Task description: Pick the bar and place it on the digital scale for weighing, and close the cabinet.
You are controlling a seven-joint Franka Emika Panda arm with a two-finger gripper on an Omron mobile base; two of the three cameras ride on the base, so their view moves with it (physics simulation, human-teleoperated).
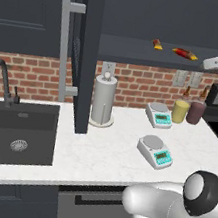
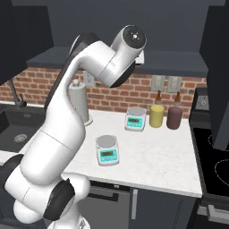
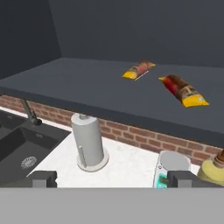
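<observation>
The bar (image 3: 183, 90), dark red-brown with a yellow end, lies on the open cabinet's shelf (image 3: 87, 83); it also shows at the shelf's right (image 1: 185, 54). My gripper (image 3: 113, 179) is open and empty, its fingers (image 3: 43, 178) wide apart, hovering in front of the shelf and short of the bar. From the left base its white hand (image 1: 214, 63) sits just right of the bar. The cabinet's left door (image 1: 88, 51) stands swung out. Two look-alike digital scales stand on the counter, one near (image 1: 156, 151) and one farther back (image 1: 159, 115); which is the task's I cannot tell.
A stubbier red-and-yellow item (image 3: 139, 69) lies left of the bar. On the counter stand a paper towel holder (image 1: 103, 100) and yellow (image 1: 180, 111) and dark red (image 1: 196, 111) bottles. The sink (image 1: 15, 135) is at the left, the stove (image 2: 214, 165) at the right.
</observation>
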